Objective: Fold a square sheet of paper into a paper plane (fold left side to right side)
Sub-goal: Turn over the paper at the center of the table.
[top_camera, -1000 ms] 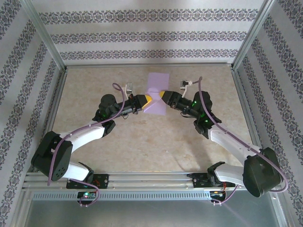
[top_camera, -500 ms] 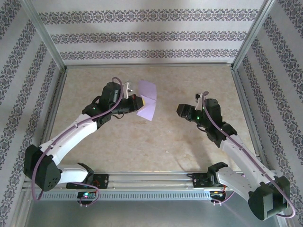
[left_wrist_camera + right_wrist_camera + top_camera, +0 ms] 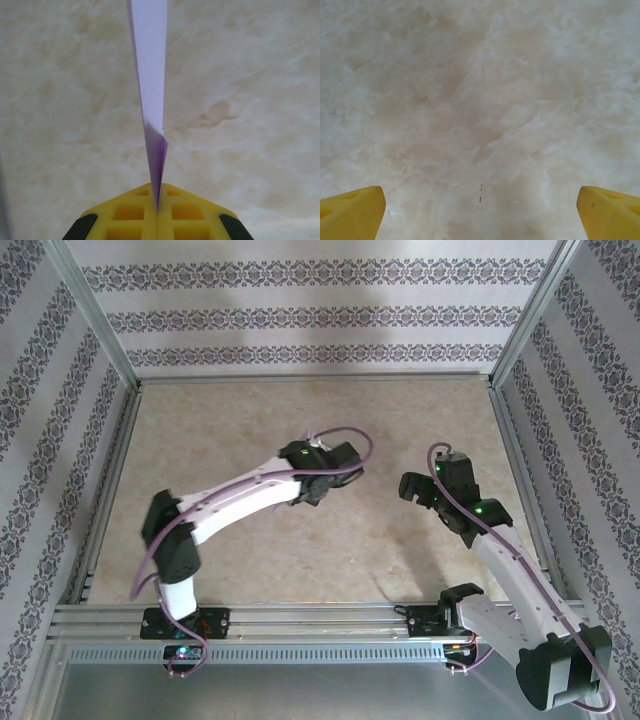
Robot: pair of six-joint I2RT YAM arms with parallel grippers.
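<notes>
The left gripper (image 3: 157,211) pinches its yellow fingers (image 3: 131,216) shut on the purple paper (image 3: 150,75). The paper stands edge-on and runs away from the pincer above the mottled beige table (image 3: 250,100). To its right and well apart, the right gripper (image 3: 480,215) hangs over mid-table, its yellow fingertips (image 3: 350,210) spread wide and holding nothing.

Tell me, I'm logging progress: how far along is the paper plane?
Done: the square sheet of paper looks doubled, its layers showing edge-on in the left wrist view. In hand: the left end effector is shut on it, above the table. Left: wing creases seem yet to come; the right end effector is open, empty.
</notes>
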